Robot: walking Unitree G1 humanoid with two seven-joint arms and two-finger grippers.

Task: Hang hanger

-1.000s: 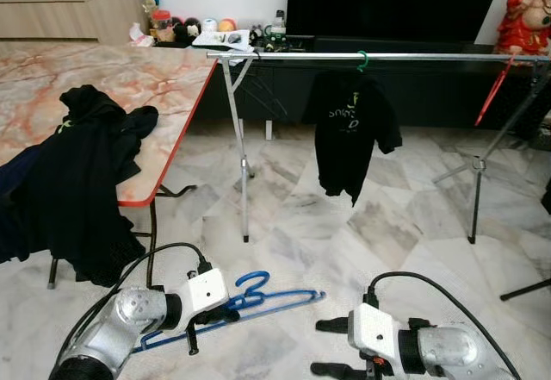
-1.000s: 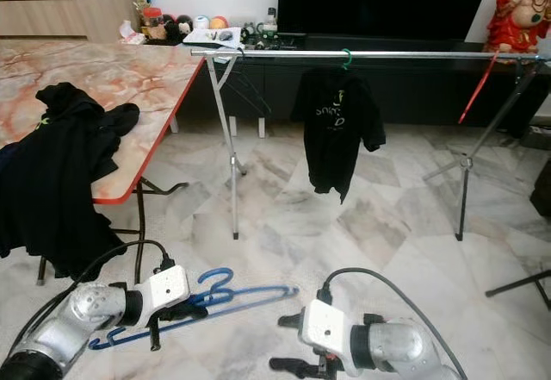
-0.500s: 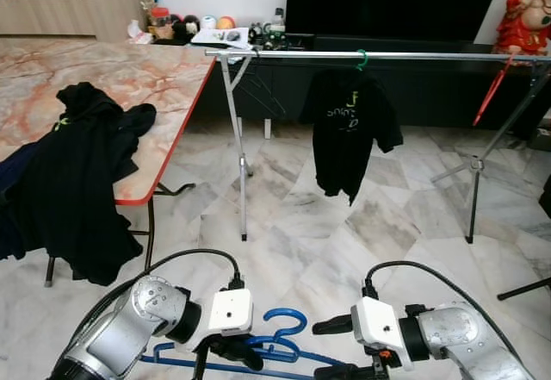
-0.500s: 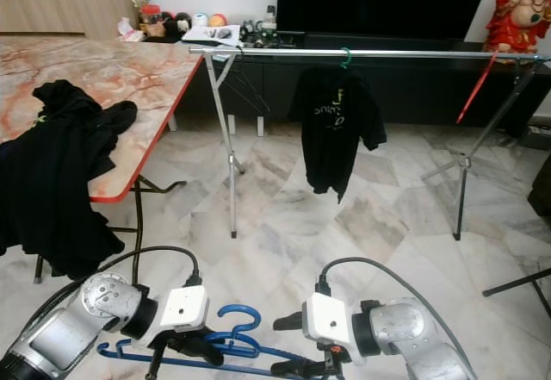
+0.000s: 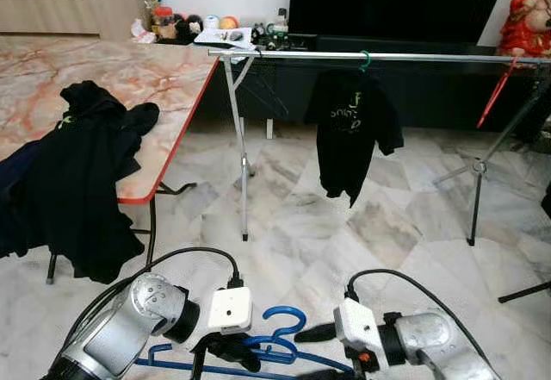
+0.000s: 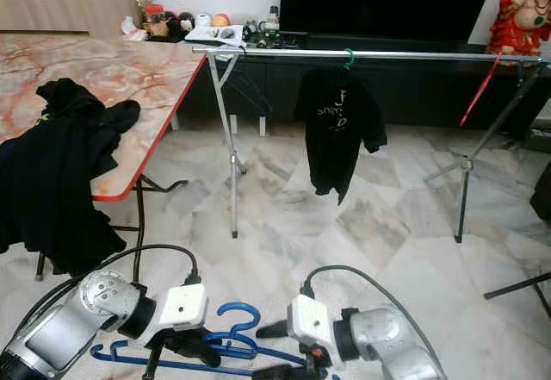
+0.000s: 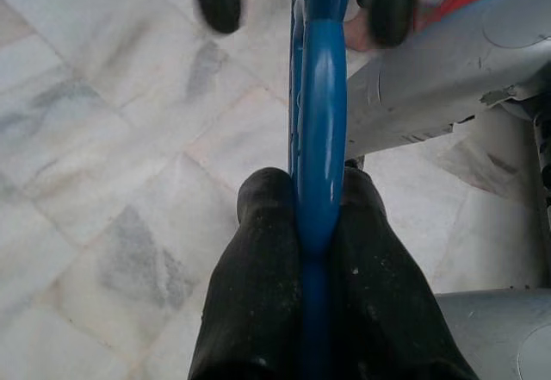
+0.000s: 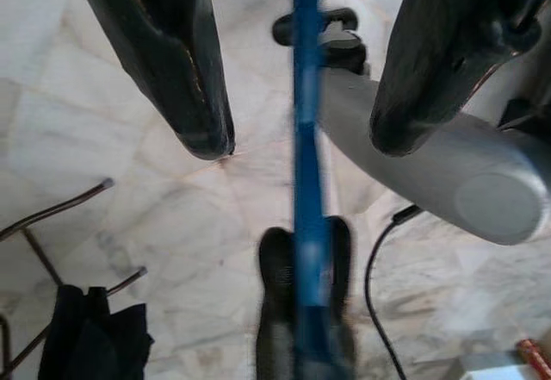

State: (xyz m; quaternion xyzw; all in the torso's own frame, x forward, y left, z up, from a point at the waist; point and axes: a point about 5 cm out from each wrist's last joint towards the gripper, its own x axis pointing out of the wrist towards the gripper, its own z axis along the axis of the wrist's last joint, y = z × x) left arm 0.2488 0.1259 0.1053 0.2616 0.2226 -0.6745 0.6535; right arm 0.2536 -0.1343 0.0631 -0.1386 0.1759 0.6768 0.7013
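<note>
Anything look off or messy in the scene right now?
Yes: dark clothes lie heaped on the marble table, spilling over its red edge instead of hanging. Only one black shirt hangs on the rail. The blue hanger in the left claw looks intact.

Blue plastic hanger [image 5: 258, 354]: held low above the marble floor, lying roughly level, hook curling upward and toward the robot's right. Its bar is pinched between the two black fingers of the left gripper [image 7: 301, 251]. The bar also passes between the spread fingers of the right gripper [image 8: 293, 139], untouched by either.
</note>
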